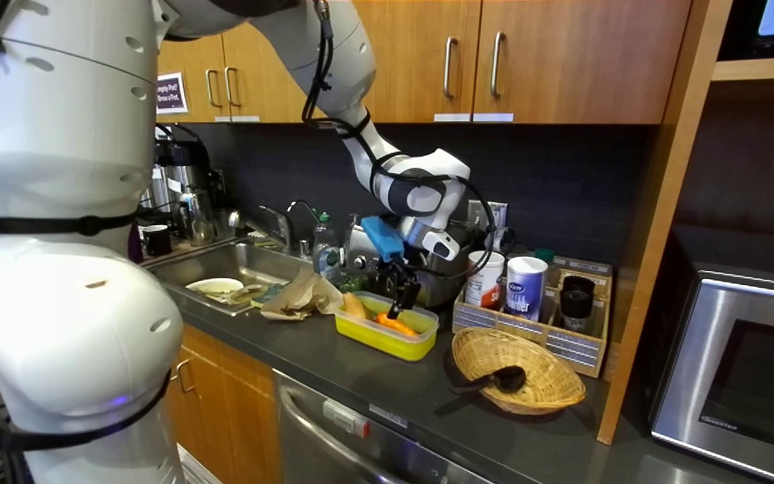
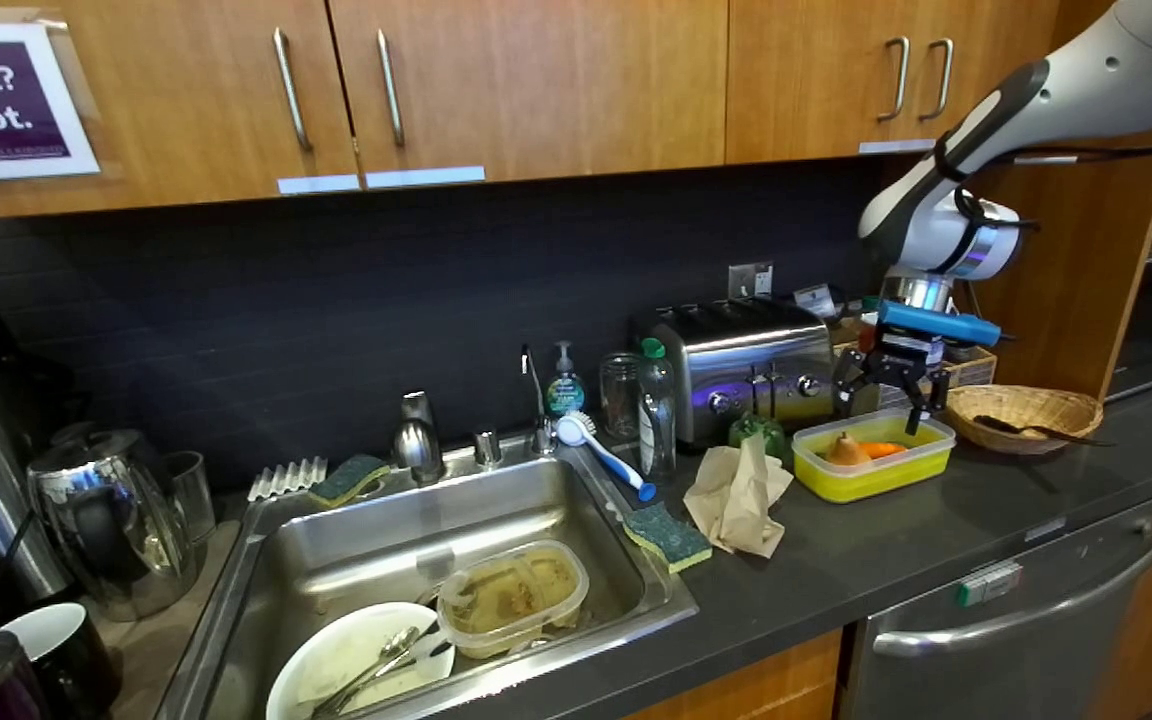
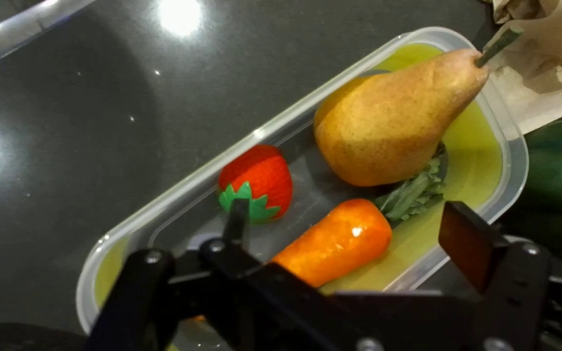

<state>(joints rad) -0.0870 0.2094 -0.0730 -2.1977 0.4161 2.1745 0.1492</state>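
In an exterior view, the gripper [image 2: 878, 418] is set wide above the yellow box [image 2: 861, 488], the basket [image 2: 1066, 408] at between two and three o'clock. In an exterior view, the carrot [image 1: 400, 326] is overlapped by a fingertip [image 1: 396, 309]; contact cannot be told. In the wrist view, the carrot is framed inside the box by spread fingers, strawberry [image 3: 261, 175] at ten o'clock, pear [image 3: 393, 122] at one. Judged best: carrot pinched across its width, fingers kept off the rim.

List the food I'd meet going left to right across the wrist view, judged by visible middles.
Strawberry → carrot → pear → dark green vegetable, likely a pepper, cut off by the picture's right edge.
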